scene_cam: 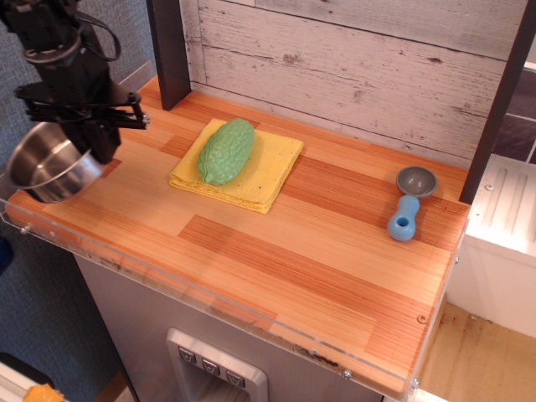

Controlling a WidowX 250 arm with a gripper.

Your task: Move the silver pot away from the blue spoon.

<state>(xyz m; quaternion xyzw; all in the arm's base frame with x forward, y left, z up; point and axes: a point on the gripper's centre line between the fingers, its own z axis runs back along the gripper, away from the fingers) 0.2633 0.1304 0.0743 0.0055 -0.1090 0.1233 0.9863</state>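
The silver pot (48, 163) is seen at the far left end of the wooden counter (276, 251), over its left corner, tilted so that its shiny inside faces up and toward the camera. It is held at its right rim by the black gripper (99, 142), which comes down from the upper left of the view; the pot thus lies just to the lower left of the claw, touching it. The claw is clamped on the pot's edge, although the fingertips themselves are partly hidden by the dark body of the arm. The pot's base is lifted off the wood.

The blue spoon (408, 205) is found at the far right of the counter, lying flat with its grey bowl pointed toward the back wall and its light-blue handle toward the front. It is well apart from the pot, with most of the counter between them.

Between the two, nearer the back, a folded yellow cloth (266, 172) is laid, and a bumpy green vegetable (224, 151) is set on its left half.
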